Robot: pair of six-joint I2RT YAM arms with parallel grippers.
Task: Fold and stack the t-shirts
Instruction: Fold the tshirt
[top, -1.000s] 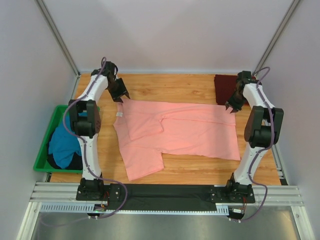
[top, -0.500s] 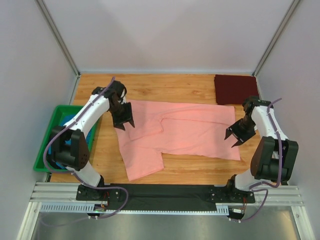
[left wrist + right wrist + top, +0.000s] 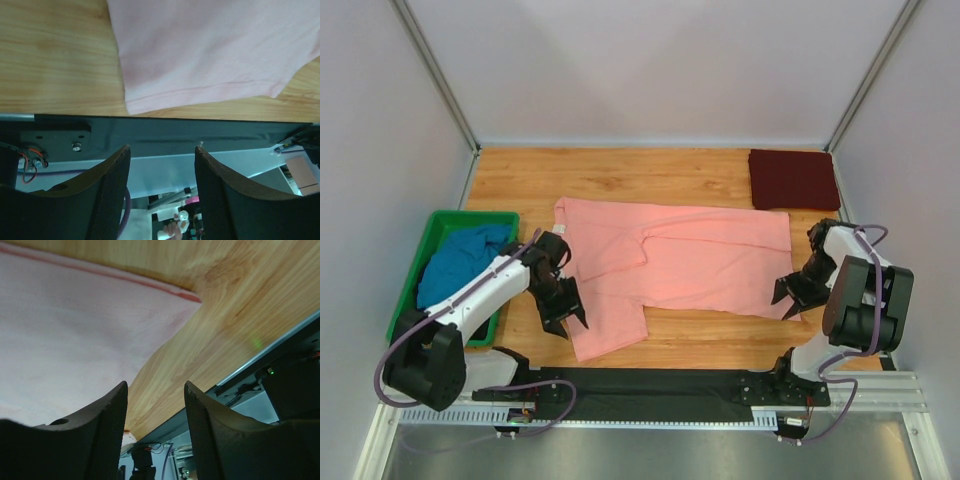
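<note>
On the bench (image 3: 520, 180) the salmon-pink t-shirt (image 3: 690, 260) lies partly folded, long axis running left to right, its near-left hem corner just beside the left tool (image 3: 568, 320) and its near-right corner beside the right tool (image 3: 786, 298), both with fingers apart and empty; no writing is legible.

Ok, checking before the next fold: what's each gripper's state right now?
Left gripper: open, holding nothing.
Right gripper: open, holding nothing.
</note>
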